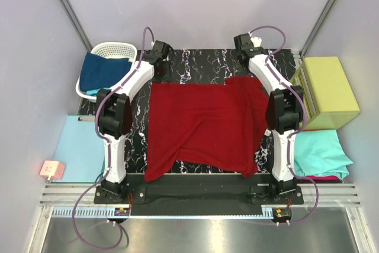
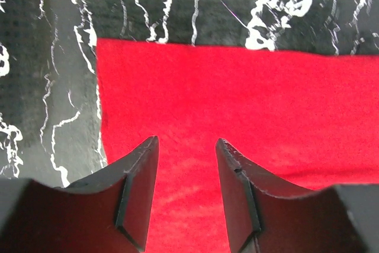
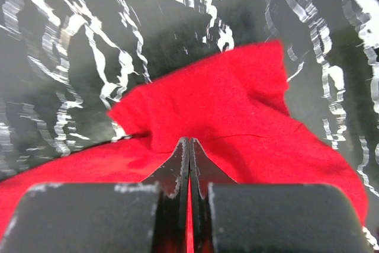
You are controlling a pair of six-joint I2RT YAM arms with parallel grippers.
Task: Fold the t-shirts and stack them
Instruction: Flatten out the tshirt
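Note:
A dark red t-shirt [image 1: 204,125] lies spread on the black marbled mat [image 1: 195,63]. My left gripper [image 1: 159,74] is at the shirt's far left corner. In the left wrist view its jaws [image 2: 187,140] stand apart over the red cloth [image 2: 249,105], gripping nothing. My right gripper [image 1: 244,63] is at the far right corner. In the right wrist view it [image 3: 190,140] is shut on nothing above the red cloth [image 3: 237,105], with the fabric bunched up in front. A navy t-shirt [image 1: 103,69], a teal one [image 1: 320,152] and a magenta edge [image 1: 328,178] lie off the mat.
The navy shirt sits in a white basket [image 1: 118,48] at the far left. A yellow-green box [image 1: 328,90] stands at the right, behind the teal shirt. A pale-blue sheet [image 1: 80,146] lies left of the mat with a small pink item [image 1: 52,170] on its corner.

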